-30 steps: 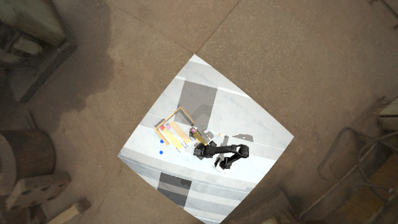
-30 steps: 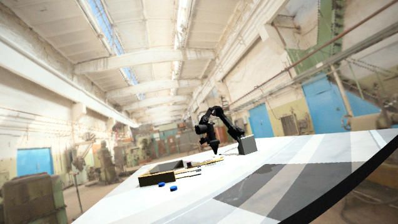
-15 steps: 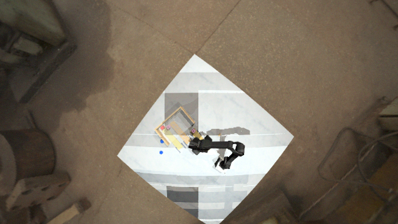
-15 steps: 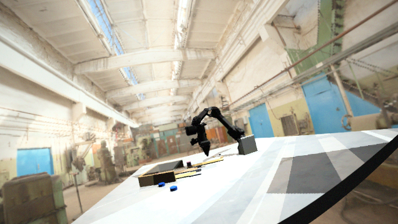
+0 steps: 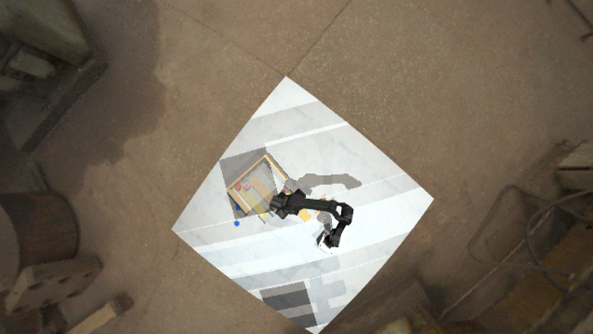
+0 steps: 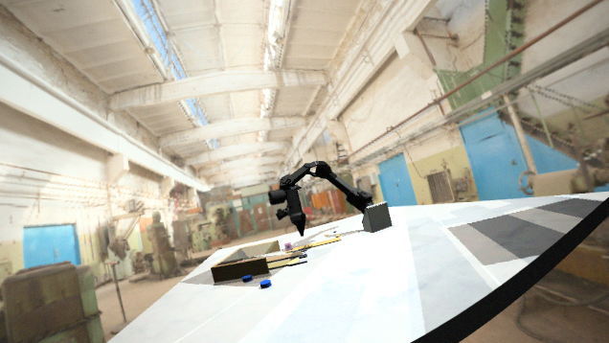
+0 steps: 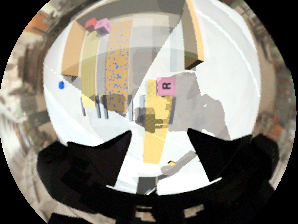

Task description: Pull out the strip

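Note:
The labelled cube (image 5: 284, 190) (image 6: 287, 246) (image 7: 166, 86) is pink with a dark R on top. In the wrist view it sits at the far right part of a yellow strip (image 5: 305, 215) (image 6: 326, 243) (image 7: 152, 150), just outside the open front of the wooden frame. How much of the cube's underside is on the strip cannot be told. The strip lies pulled out toward the arm's base, with a crosshatched patch and shadows on it. My gripper (image 6: 302, 234) (image 7: 160, 132) is open and empty, pointing down above the strip, with the cube beyond the fingertips in the wrist view.
The wooden frame (image 5: 247, 173) (image 6: 239, 270) (image 7: 74, 47) holds a red cube (image 7: 91, 24), another pink cube (image 7: 103, 26), a pale yellow strip (image 7: 89, 75) and a blue-speckled orange strip (image 7: 118, 55). Short grey rails flank the strips. Blue discs (image 5: 237, 223) (image 6: 265, 284) (image 7: 61, 85) lie outside.

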